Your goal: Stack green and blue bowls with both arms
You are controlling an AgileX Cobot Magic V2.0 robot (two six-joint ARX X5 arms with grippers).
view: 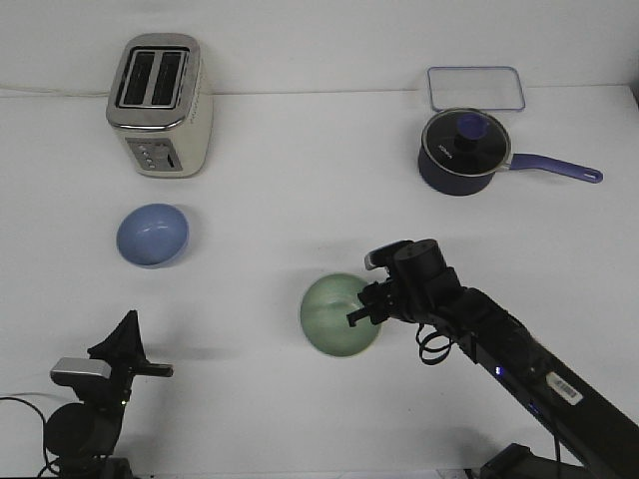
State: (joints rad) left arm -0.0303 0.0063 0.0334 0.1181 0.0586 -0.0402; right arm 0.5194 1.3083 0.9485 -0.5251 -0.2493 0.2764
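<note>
As laid out left to right: left gripper (128,344) parked low at near-left edge, jaws shut. Blue bowl (153,236), glossy periwinkle, upright, up-table from it, well apart, nearest to that arm. Green bowl (338,314), pale mint, center-front. Right gripper (357,315) at its right rim, apparently pinching it.

green bowl's (334,317) right rim behind right gripper (361,313)

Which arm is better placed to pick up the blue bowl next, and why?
The left. Its claw sits low on the table's left side, below the blue bowl. The right claw is already at the green bowl, across the table.
</note>
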